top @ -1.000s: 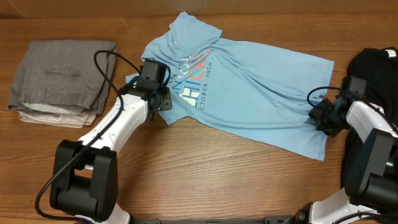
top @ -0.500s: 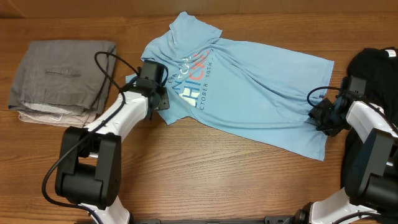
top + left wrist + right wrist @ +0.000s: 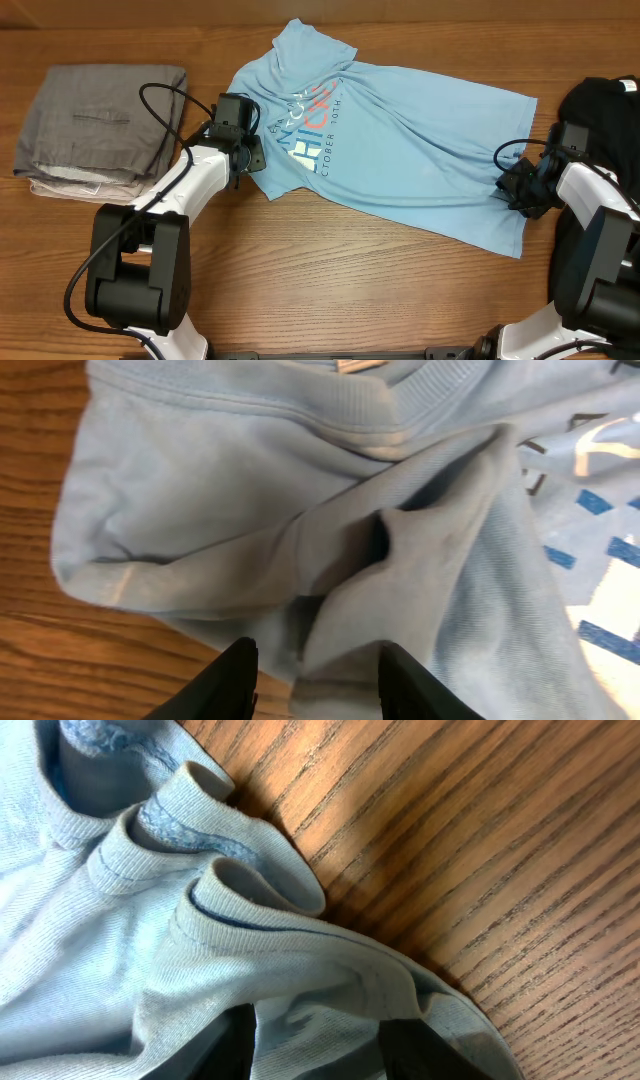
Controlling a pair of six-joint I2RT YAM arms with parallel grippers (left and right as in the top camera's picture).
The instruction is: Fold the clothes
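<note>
The clothes, a light blue T-shirt (image 3: 400,150) with white and coral lettering, lie spread and wrinkled across the table's middle. My left gripper (image 3: 250,158) is at the shirt's left edge by the collar. In the left wrist view its jaws (image 3: 318,650) stand open astride a raised fold of the shirt (image 3: 400,560), and bare wood shows beside the left finger. My right gripper (image 3: 515,188) is at the shirt's right edge. There it (image 3: 318,1020) is part open on the bunched hem (image 3: 250,910), and creases run from it across the cloth.
A folded pile of grey garments (image 3: 100,125) sits at the far left. A black cloth heap (image 3: 600,110) lies at the right edge behind my right arm. Bare wooden table (image 3: 330,270) stretches along the front.
My left gripper has shifted a little left and lower at the shirt's edge, and its jaws have narrowed around the fold. The right arm and the shirt's hem have not moved.
</note>
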